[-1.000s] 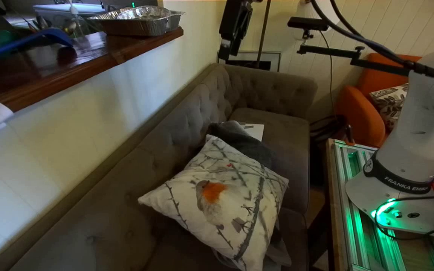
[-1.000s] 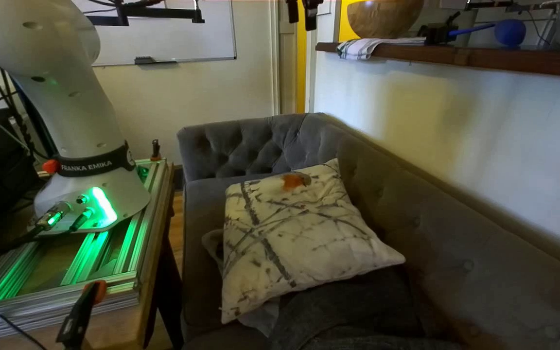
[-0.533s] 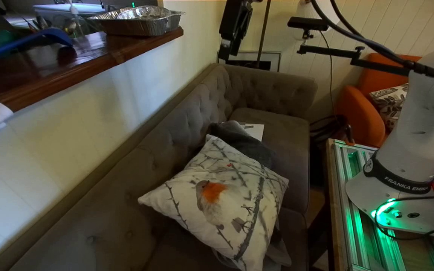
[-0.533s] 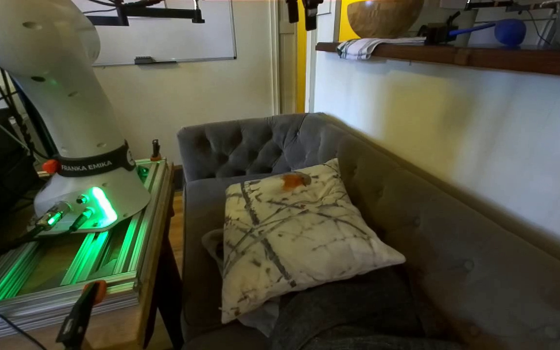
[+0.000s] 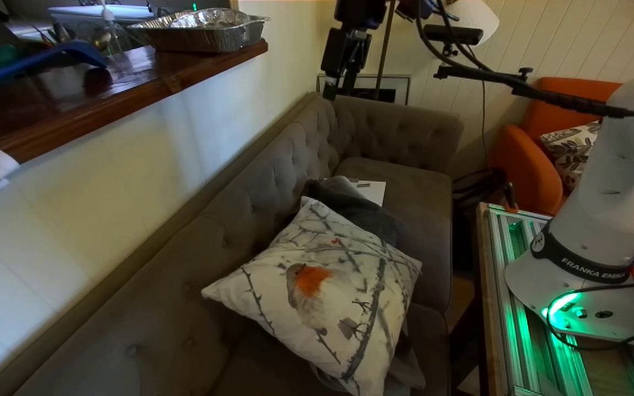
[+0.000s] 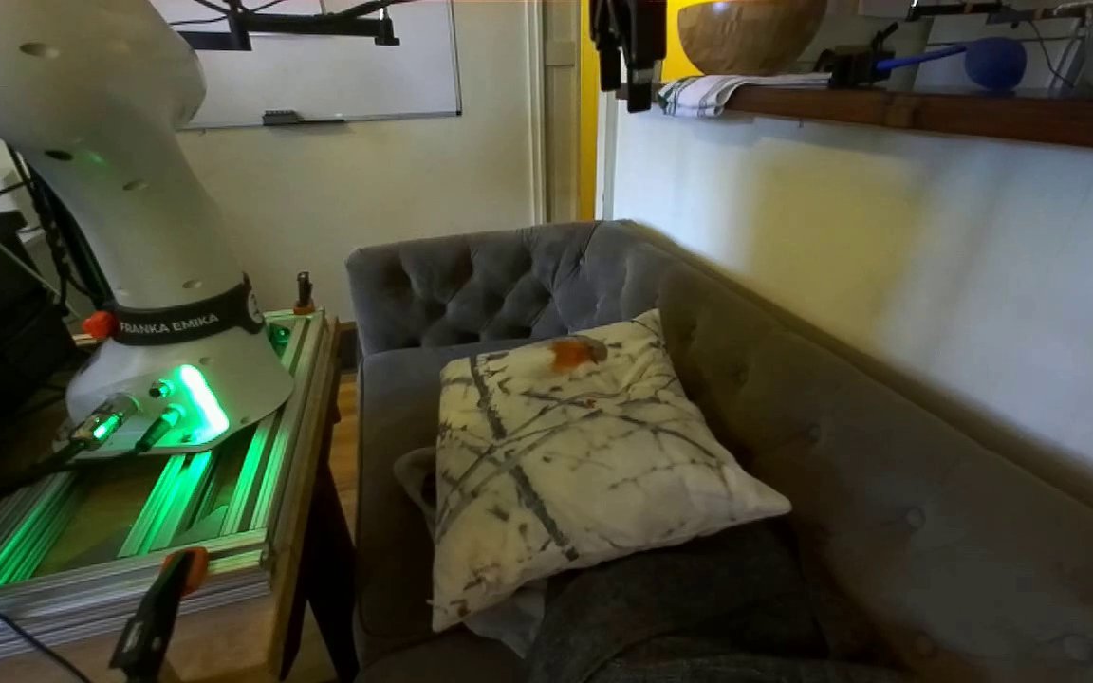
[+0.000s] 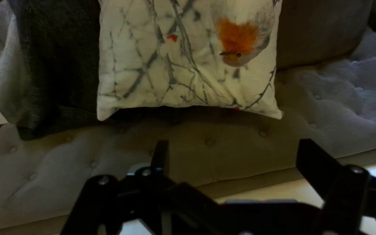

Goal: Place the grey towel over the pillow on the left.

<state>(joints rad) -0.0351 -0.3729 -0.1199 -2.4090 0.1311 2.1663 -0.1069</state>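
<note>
Observer: Where is the grey towel (image 6: 679,598), and why does it lie so?

Operator: It is heaped along one side of the pillow (image 6: 594,455), whose near edge, in an exterior view, appears to overlap it; I judge that the weight pins that margin. The sofa seat (image 5: 405,181) bears both. Whether the paler cloth (image 7: 7,81) bordering the heap belongs to it, I cannot tell.

Observer: How is the gripper (image 7: 233,143) set?

Operator: I hold it aloft, its fingers (image 7: 161,156) spread wide with nothing between them. In both exterior views they point downward, well apart from the towel. I take the spread as readiness to straddle a fold.

Observer: And the draping?

Operator: Not yet done: the printed bird (image 7: 238,36) lies uncovered. My next move, as I judge it, calls for a pinch on the outer fold, near the white sheet (image 5: 375,192), since that side looks free. Tugging at the overlapped margin could drag the pillow along.
</note>
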